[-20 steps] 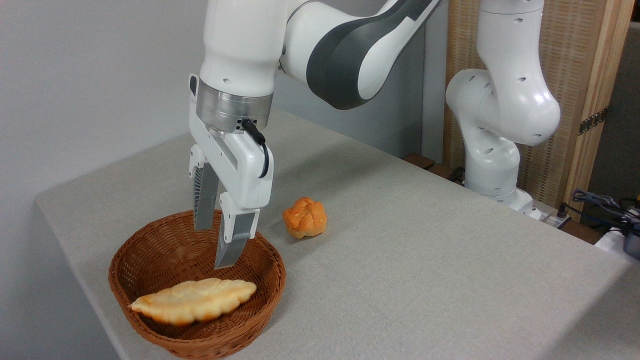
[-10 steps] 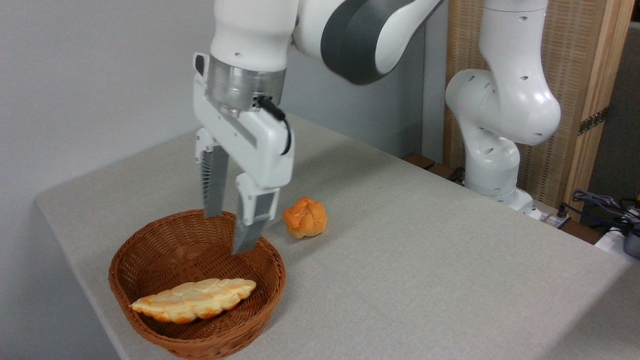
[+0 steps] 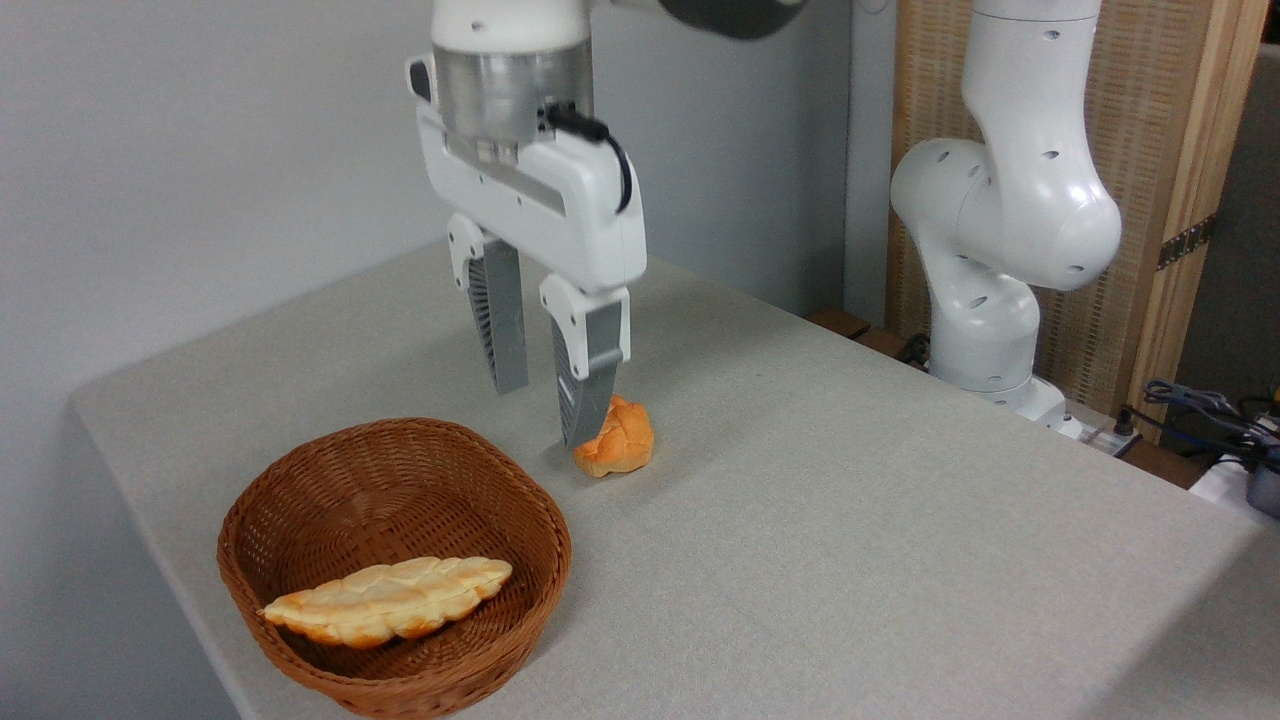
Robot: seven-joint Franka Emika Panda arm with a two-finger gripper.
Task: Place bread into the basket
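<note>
Inside basket [image 3: 300,520], bread [image 3: 388,600] lying flat, well below-left of gripper [image 3: 545,415], fingers spread, empty

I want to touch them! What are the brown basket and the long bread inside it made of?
The basket looks like woven wicker, brown and slightly glossy: you can see thin strands crossing and a rolled rim. The bread looks smooth and a bit shiny, pale golden with neat ridges and scalloped edges, so it may be a plastic or foam toy loaf and not real bread; the picture alone cannot settle that.
</note>
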